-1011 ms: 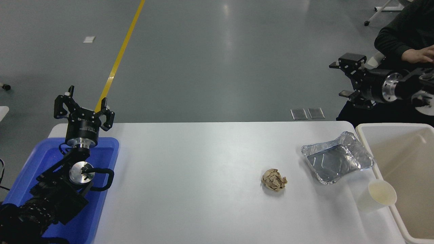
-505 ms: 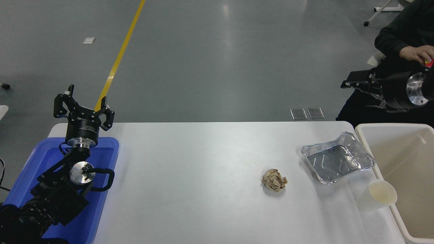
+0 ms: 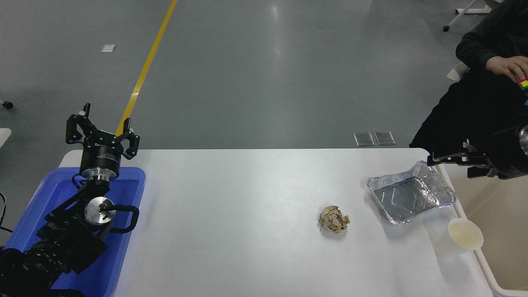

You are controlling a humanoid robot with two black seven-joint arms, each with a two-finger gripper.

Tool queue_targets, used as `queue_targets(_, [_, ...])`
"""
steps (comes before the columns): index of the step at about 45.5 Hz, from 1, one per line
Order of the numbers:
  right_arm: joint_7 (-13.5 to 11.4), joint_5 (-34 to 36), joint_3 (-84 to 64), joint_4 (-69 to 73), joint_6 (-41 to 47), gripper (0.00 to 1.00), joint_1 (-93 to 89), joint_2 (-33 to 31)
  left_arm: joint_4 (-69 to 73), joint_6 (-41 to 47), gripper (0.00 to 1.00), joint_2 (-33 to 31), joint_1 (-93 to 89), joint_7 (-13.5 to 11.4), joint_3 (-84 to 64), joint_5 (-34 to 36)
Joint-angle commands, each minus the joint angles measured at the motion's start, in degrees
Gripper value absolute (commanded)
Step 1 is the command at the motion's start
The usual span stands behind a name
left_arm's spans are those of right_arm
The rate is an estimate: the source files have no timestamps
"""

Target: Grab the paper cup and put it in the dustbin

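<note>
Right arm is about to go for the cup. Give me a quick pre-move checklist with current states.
1. paper cup upright on the table, mouth open: ok.
2. Cup free of neighbours: apart from the foil tray; touching the dustbin rim or not: cannot tell.
3. right gripper over the dustbin's far corner, not at the cup: not ok.
4. Right gripper open: ok.
5. left gripper parked over the blue tray, open: ok.
6. Person's hand away from the cup: ok.
</note>
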Motion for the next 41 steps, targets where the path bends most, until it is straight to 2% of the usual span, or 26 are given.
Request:
queue_targets(1, [1.3,6.5,-4.8,2.2,4.5,1.0,5.5,10.6,0.0,0.0,0.99,0.0,0.0,0.0,0.0,0.0])
queue_targets(7, [1.6,8.1,-8.1,2.2,4.6,1.0,8.3,17.7,0.0,0.0,0.99,0.0,0.0,0.0,0.0,0.0])
queue_targets(18, [1.6,12.4,-9.7,0.5,3.9,1.0,7.5,26.4,0.0,0.0,0.99,0.0,0.0,0.0,-0.1,0.0])
queue_targets(30, [1.5,12.7,-13.9,-1.4,3.1,1.0,6.0,29.4,0.0,0.0,0.99,0.0,0.0,0.0,-0.1,0.0])
queue_targets(41, [1.6,12.5,-15.9,-1.4,1.6,1.0,5.3,29.2,0.0,0.0,0.99,0.0,0.0,0.0,-0.1,0.0])
